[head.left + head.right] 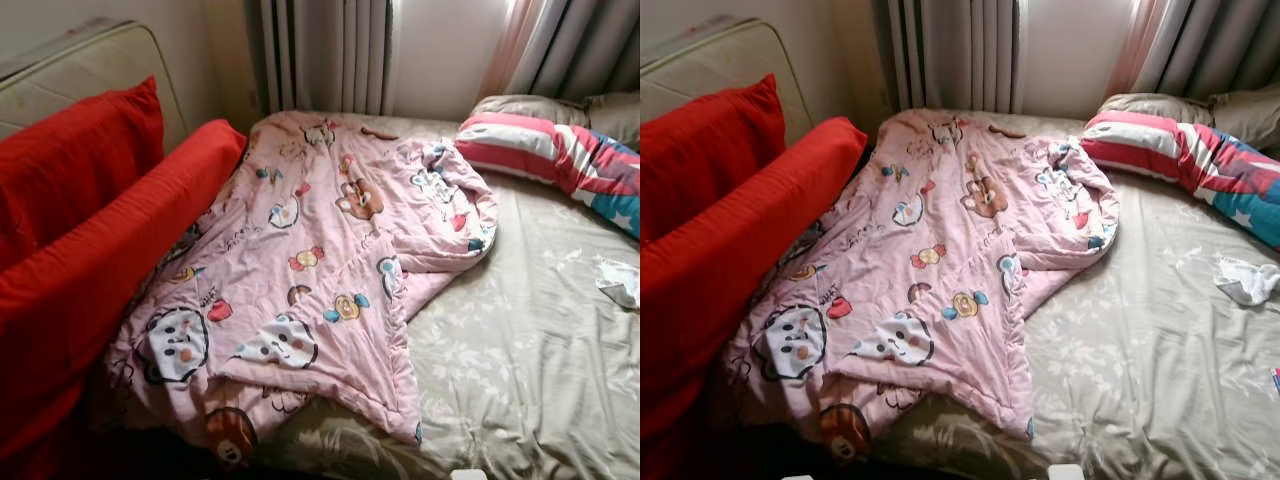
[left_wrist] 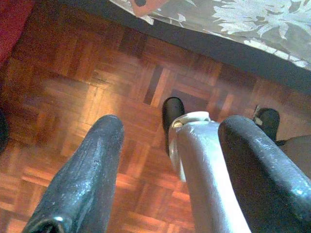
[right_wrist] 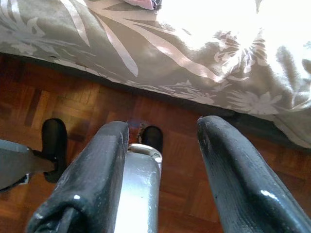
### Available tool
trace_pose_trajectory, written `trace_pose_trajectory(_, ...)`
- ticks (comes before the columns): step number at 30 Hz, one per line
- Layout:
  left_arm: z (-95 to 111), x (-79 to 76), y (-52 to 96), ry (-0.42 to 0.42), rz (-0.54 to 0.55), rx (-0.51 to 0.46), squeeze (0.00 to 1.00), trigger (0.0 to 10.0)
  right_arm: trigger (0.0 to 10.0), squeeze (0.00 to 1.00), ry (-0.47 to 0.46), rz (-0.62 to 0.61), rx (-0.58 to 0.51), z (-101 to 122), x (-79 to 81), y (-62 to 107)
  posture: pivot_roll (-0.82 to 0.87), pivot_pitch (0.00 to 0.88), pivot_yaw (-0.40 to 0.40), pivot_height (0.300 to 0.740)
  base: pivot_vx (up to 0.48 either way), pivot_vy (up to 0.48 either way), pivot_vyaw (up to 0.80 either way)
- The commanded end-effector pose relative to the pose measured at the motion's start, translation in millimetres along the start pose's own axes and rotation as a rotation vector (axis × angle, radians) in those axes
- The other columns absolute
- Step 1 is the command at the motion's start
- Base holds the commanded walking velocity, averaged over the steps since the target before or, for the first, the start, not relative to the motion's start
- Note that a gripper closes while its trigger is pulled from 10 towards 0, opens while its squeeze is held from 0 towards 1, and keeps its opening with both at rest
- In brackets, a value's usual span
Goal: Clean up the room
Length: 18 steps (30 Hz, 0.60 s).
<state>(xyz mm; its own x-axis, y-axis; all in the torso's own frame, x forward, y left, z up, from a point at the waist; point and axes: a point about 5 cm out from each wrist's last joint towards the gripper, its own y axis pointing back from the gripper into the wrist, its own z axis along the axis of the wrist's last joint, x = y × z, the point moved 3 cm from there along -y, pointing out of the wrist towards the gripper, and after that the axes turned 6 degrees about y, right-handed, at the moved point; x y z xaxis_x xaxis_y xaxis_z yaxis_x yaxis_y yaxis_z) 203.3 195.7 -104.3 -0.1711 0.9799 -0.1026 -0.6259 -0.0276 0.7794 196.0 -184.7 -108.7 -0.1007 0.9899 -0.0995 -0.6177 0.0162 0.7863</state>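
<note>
A rumpled pink cartoon-print quilt (image 1: 320,260) lies spread over the left half of a bed with a grey-green floral sheet (image 1: 520,360); its lower corner hangs toward the bed's near edge. A red, white and blue striped pillow (image 1: 550,155) lies at the far right, with a grey pillow (image 1: 530,105) behind it. A small crumpled white cloth (image 1: 1245,280) rests on the sheet at the right. My left gripper (image 2: 172,124) and right gripper (image 3: 163,125) hang low over the parquet floor (image 2: 73,87) by the bed's edge (image 3: 146,58), both open and holding nothing.
Two big red cushions (image 1: 90,230) lean along the bed's left side, in front of a beige padded board (image 1: 90,60). Grey curtains (image 1: 325,55) hang behind the bed. My own silver leg (image 2: 199,165) and black feet stand on the floor below the grippers.
</note>
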Motion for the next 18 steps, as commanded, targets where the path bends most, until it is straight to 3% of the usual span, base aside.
trace_pose_trajectory(1,-17.1,4.7,3.6,0.006,0.012,0.057,0.0,10.0,10.0,0.0,0.004,0.01,0.007,-3.3,4.2,0.6,-0.04,0.163,0.027,0.74,0.0,0.0,0.8)
trace_pose_trajectory(5,-17.6,5.7,3.7,-0.013,0.014,0.064,0.0,10.0,10.0,0.0,-0.012,0.013,0.005,-3.6,6.0,0.7,-0.04,0.156,0.029,0.74,0.126,0.0,0.69)
trace_pose_trajectory(18,-18.0,7.4,4.1,-0.021,0.014,0.065,0.0,10.0,10.0,0.0,-0.017,0.021,0.001,-3.1,8.5,0.5,-0.04,0.141,0.037,0.74,0.316,0.0,0.0)
